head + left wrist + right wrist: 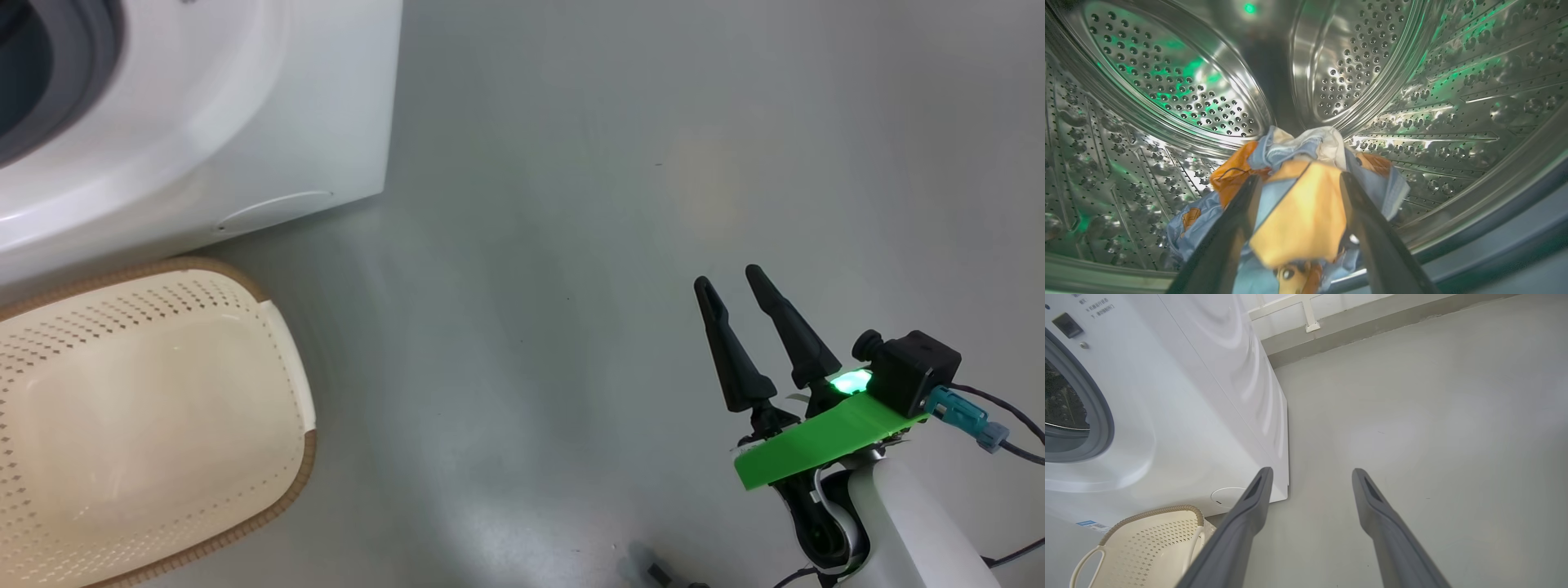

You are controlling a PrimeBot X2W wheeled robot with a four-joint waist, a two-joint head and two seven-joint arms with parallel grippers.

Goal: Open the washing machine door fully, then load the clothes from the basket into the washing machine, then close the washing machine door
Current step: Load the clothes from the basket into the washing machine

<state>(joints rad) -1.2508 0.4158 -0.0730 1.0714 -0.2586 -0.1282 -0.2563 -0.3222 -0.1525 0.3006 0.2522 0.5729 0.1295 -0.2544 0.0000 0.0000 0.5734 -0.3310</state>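
Clothes (1298,212) in washing machine (245,106) drum, between spread fingers of left gripper (1301,176), probably let go. Right gripper (727,276) fingers apart over smooth grey floor (571,245) beside machine; basket (306,457) at its front.

Left jaws, right jaws: both apart.

A smooth, pale grey floor (571,245) spreads out wide. It is glossy enough to carry soft patches of reflected light, and it has a few tiny dark specks. In the right wrist view its far edge meets a darker grey skirting strip (1372,330). Above the strip a white frame (1307,312) stands against a pale wall (1355,304).
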